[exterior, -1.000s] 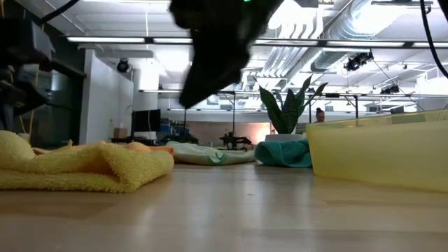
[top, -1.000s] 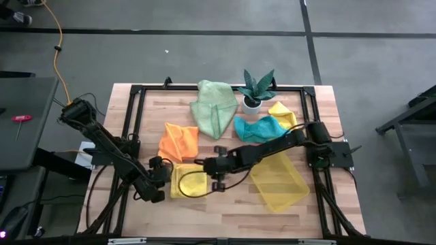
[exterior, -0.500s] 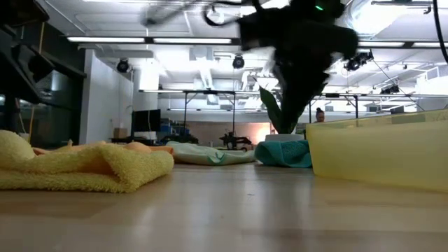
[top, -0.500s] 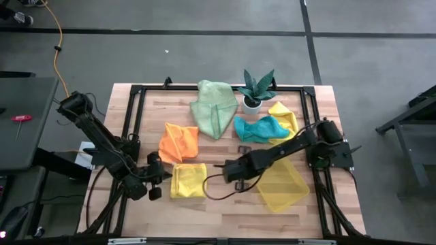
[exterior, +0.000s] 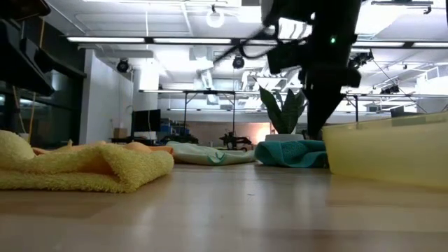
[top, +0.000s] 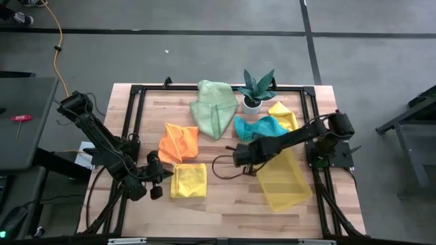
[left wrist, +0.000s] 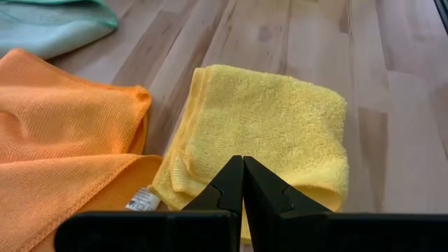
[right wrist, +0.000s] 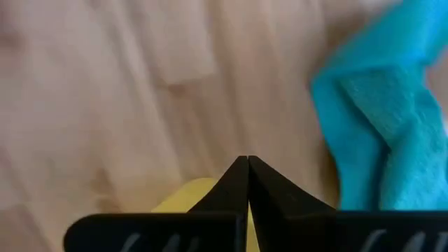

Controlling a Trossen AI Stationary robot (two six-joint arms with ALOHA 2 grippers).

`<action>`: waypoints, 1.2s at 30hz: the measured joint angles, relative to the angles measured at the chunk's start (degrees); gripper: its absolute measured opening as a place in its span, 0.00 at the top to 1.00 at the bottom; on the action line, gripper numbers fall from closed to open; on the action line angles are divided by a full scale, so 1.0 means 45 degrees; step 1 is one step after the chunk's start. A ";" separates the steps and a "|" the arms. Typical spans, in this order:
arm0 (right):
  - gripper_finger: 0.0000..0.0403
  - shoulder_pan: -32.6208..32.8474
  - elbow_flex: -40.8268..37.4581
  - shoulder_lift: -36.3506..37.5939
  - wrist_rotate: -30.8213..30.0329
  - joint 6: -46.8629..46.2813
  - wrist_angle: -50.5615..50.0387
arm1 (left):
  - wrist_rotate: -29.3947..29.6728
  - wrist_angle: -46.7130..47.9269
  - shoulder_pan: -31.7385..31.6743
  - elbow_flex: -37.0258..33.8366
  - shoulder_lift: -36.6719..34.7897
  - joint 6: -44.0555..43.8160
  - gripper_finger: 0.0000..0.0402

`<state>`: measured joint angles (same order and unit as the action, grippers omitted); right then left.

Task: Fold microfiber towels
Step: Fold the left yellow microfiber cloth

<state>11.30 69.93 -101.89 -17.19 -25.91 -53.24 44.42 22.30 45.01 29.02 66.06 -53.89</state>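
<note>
A yellow towel (top: 189,180) lies folded on the wood near the front; the left wrist view shows it (left wrist: 269,129) just past my left gripper (left wrist: 243,164), which is shut and clear of it at its left side (top: 156,184). My right gripper (top: 236,156) is shut and points down over bare wood (right wrist: 247,162), between that towel and the crumpled teal towel (top: 259,128). An orange towel (top: 179,141), a pale green one (top: 211,107) and a second yellow one (top: 283,113) lie loose farther back.
A translucent yellow tray (top: 289,194) lies at the front right, under my right arm, with one corner close behind the right fingertips (right wrist: 187,196). A potted plant (top: 257,88) stands at the back. A black frame (top: 129,122) rims the table.
My right gripper has left the folded yellow towel and swung toward the table's right and far side, ending by the teal towel, tipping more steeply down. My left gripper has drawn back a little from the towel's left edge. The tray has slid slightly toward the right edge.
</note>
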 joint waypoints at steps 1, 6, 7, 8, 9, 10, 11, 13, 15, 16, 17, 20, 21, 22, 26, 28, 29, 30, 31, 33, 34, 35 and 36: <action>1.00 -0.0116 0.0000 0.0000 -0.0070 -0.0159 -0.0208 | 0.0003 -0.0018 -0.0006 0.0000 0.0000 0.0001 1.00; 1.00 -0.0624 0.0015 0.0000 -0.0928 -0.0825 -0.0938 | 0.0373 -0.0007 -0.0005 0.0000 0.0005 0.0011 1.00; 1.00 -0.0729 0.0015 0.0000 -0.1059 -0.0891 -0.1100 | 0.0486 0.0001 -0.0010 0.0000 0.0005 0.0015 1.00; 1.00 -0.0826 0.0019 0.0000 -0.1143 -0.0909 -0.1263 | 0.0579 0.0001 -0.0010 0.0000 0.0005 0.0015 1.00; 1.00 -0.0920 0.0019 0.0000 -0.1141 -0.0913 -0.1477 | 0.0606 0.0002 -0.0010 0.0000 0.0005 0.0015 1.00; 1.00 -0.0989 0.0019 0.0000 -0.1140 -0.0911 -0.1701 | 0.0607 0.0002 -0.0005 0.0000 0.0005 0.0015 1.00; 1.00 -0.1049 0.0017 0.0000 -0.1132 -0.0909 -0.1912 | 0.0612 0.0006 -0.0005 0.0000 0.0005 0.0015 1.00; 1.00 -0.1187 -0.0115 0.0000 -0.1136 -0.0904 -0.2326 | 0.0637 0.0011 -0.0008 0.0000 0.0005 0.0015 1.00; 1.00 -0.1326 -0.0332 -0.0005 -0.1078 -0.1152 -0.2968 | 0.0657 0.0012 -0.0005 0.0000 0.0005 0.0015 1.00; 1.00 -0.1404 -0.0485 -0.0005 -0.1017 -0.1283 -0.3207 | 0.0656 0.0011 -0.0005 0.0000 0.0005 0.0015 1.00; 1.00 -0.1469 -0.0663 -0.0005 -0.0836 -0.1435 -0.3359 | 0.0656 0.0011 -0.0006 0.0000 0.0005 0.0015 1.00; 1.00 -0.1637 -0.1175 -0.0005 -0.0242 -0.1774 -0.3426 | 0.0656 0.0011 -0.0005 0.0000 0.0005 0.0015 1.00; 1.00 -0.1681 -0.1343 -0.0005 -0.0069 -0.1922 -0.3443 | 0.0656 0.0013 -0.0005 0.0000 0.0005 0.0015 1.00; 1.00 -0.1694 -0.1491 -0.0005 0.0070 -0.2084 -0.3466 | 0.0656 0.0016 -0.0005 0.0000 0.0005 0.0015 1.00; 1.00 -0.1679 -0.1790 -0.0005 0.0519 -0.2676 -0.3722 | 0.0656 0.0016 -0.0005 0.0000 0.0005 0.0015 1.00; 1.00 -0.1629 -0.1838 -0.0005 0.0851 -0.3001 -0.4065 | 0.0656 0.0014 -0.0008 0.0000 0.0005 0.0015 1.00; 1.00 -0.1580 -0.1841 -0.0005 0.0935 -0.3197 -0.4242 | 0.0656 0.0016 -0.0005 0.0000 0.0005 0.0015 1.00; 1.00 -0.1521 -0.1837 -0.0005 0.0963 -0.3408 -0.4488 | 0.0656 0.0016 -0.0005 0.0000 0.0005 0.0015 1.00; 1.00 -0.1445 -0.1817 -0.0005 0.1001 -0.3621 -0.4804 | 0.0655 0.0016 -0.0005 0.0000 0.0010 0.0015 1.00; 1.00 -0.1297 -0.1758 -0.0005 0.1205 -0.4085 -0.5315 | 0.0651 0.0016 -0.0005 0.0000 0.0005 0.0015 1.00; 1.00 -0.1208 -0.1749 -0.0005 0.1321 -0.4309 -0.5564 | 0.0656 0.0016 -0.0006 0.0000 0.0006 0.0015 1.00; 1.00 -0.1121 -0.1749 -0.0005 0.1546 -0.4516 -0.5764 | 0.0651 0.0016 -0.0005 0.0000 0.0006 0.0015 1.00; 1.00 -0.1013 -0.1749 -0.0005 0.1841 -0.4623 -0.5862 | 0.0651 0.0016 -0.0005 0.0000 0.0010 0.0015 1.00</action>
<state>6.75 62.06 -101.91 -8.91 -46.71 -79.62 47.35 22.37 44.99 29.02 66.11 -53.82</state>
